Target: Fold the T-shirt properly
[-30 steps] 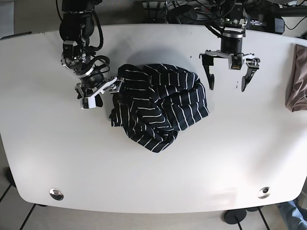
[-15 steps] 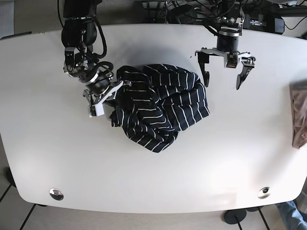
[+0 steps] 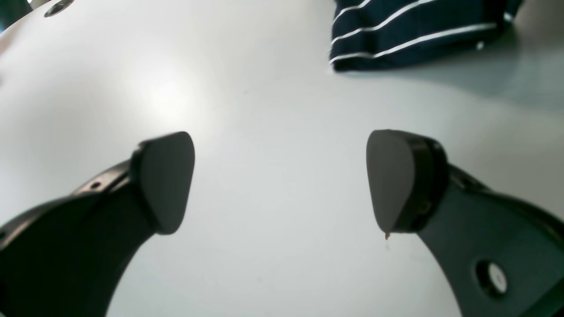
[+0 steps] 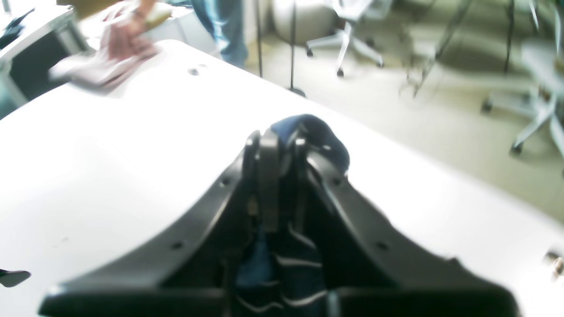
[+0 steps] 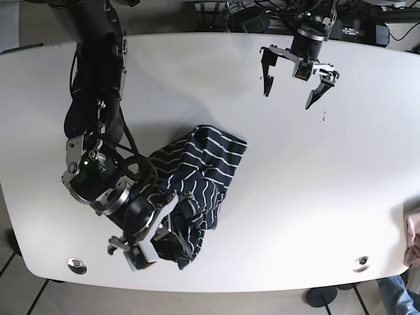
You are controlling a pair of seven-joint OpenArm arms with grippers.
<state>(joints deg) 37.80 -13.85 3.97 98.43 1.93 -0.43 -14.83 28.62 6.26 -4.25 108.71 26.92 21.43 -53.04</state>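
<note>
The navy T-shirt with white stripes (image 5: pixel 203 164) hangs from my right gripper over the white table (image 5: pixel 315 190), left of centre and toward the front. My right gripper (image 5: pixel 157 236) is at the front left, shut on a fold of the shirt. In the right wrist view the gripper (image 4: pixel 275 147) has its jaws together, with navy fabric (image 4: pixel 319 132) bulging out of the tips. My left gripper (image 5: pixel 287 97) is open and empty near the table's far edge, well away from the shirt. In the left wrist view the gripper (image 3: pixel 280 176) hangs over bare table, with a shirt edge (image 3: pixel 418 31) at the top.
A pink cloth (image 5: pixel 413 235) lies at the table's right edge; in the right wrist view a person's hand (image 4: pixel 125 42) rests on it. Metal grommets sit near the front corners (image 5: pixel 77 264) (image 5: pixel 361 264). Office chairs stand on the floor beyond the table (image 4: pixel 348 26).
My right gripper has lifted the shirt from the table's middle, up and toward the front left. My left gripper has moved back toward the far edge. The pink cloth has shifted frontward along the right edge.
</note>
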